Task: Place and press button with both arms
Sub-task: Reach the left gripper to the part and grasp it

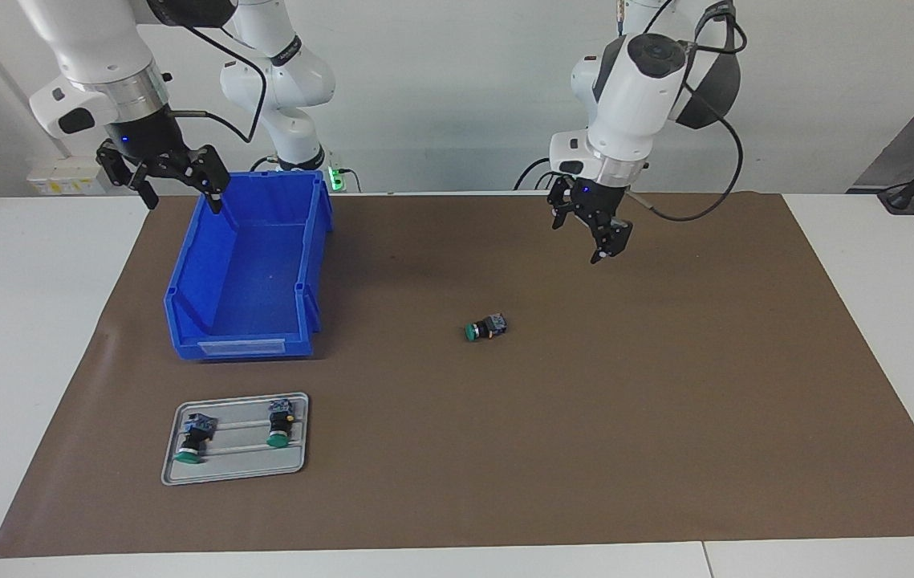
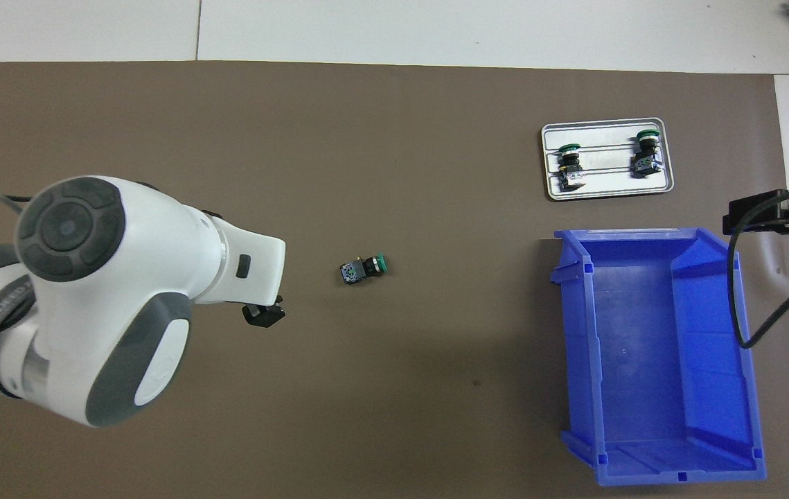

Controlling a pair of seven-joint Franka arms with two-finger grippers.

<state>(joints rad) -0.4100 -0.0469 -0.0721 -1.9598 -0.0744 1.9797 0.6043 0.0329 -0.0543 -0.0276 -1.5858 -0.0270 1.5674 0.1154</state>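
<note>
Since the button (image 1: pixel 485 327) lies on its side on the mat mid-bench, clear of both arms, a skewed pinch could roll it; left gripper (image 1: pixel 603 233) hangs open & empty off to its left, right gripper (image 1: pixel 176 183) open & empty over blue bin (image 1: pixel 208 321), waiting.

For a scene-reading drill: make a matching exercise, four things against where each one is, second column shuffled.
Things:
1. loose button
2. grey tray
3. left gripper
4. right gripper

Places:
A. raised by the blue bin, at its edge nearer the tray
B. lying on its side on the brown mat
C. holds two buttons, farther from the robots than the bin
D. up over bare mat, open

Pairs: 1-B, 2-C, 3-D, 4-A
</note>
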